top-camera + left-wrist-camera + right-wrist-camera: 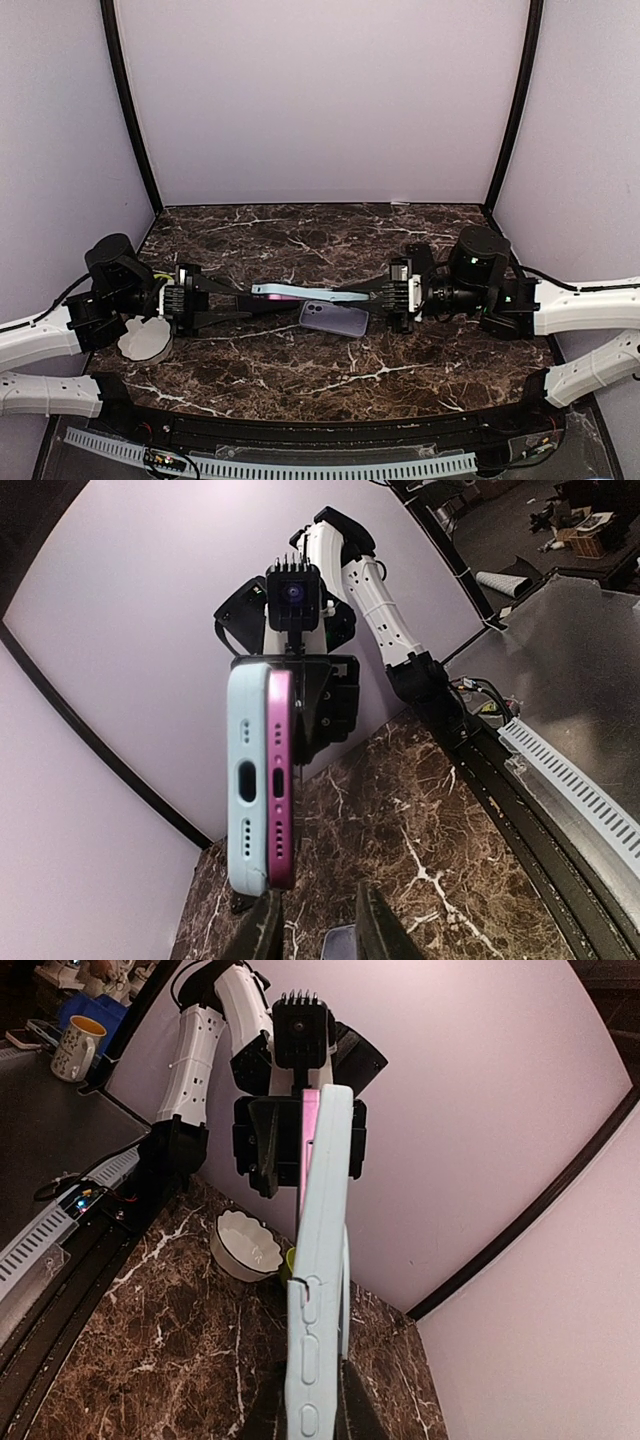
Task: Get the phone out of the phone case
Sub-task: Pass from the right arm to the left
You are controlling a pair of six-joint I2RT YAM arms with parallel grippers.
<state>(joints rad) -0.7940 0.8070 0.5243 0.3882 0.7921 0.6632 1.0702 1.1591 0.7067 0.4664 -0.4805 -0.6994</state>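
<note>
A magenta phone (280, 780) sits in a light blue phone case (245, 780), held edge-up above the marble table between my two grippers. In the top view the case (300, 292) spans the gap between them, with a strip of the phone (285, 298) showing along its near edge. My right gripper (312, 1412) is shut on the case (320, 1260) at its right end. My left gripper (318, 932) stands at the case's left end. Its jaws are slightly apart with the table showing between them, and one finger (262, 935) is right under the case's end.
A lilac phone (335, 318) lies flat on the table just below the held one. A white scalloped bowl (145, 338) sits beside the left arm. Black rails edge the table in front.
</note>
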